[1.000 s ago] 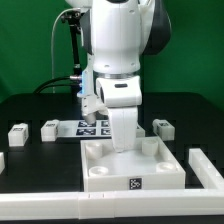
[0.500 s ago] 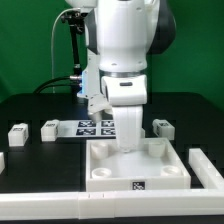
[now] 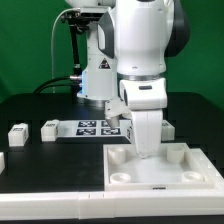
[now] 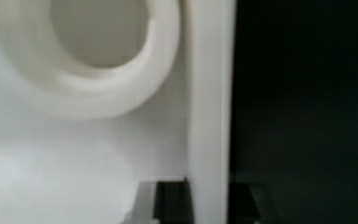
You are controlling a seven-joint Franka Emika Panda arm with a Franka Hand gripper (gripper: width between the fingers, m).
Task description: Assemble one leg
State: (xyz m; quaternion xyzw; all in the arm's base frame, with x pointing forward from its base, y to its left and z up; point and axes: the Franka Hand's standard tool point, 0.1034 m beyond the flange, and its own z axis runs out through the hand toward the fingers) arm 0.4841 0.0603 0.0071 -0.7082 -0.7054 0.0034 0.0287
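Evidently the tool (image 4: 208, 205) is clenched on the rim of the plate (image 3: 165, 180) with round sockets. A leg (image 3: 17, 132), small, white and dark-marked, sits on the desk (image 3: 40, 165), well apart from the plate.

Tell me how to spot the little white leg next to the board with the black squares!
Look at the black table and find the marker board, the flat white strip with black square tags near the middle. Just past its end on the exterior view's left sits a small white leg. A second leg sits farther left, so pick the one nearer the board.
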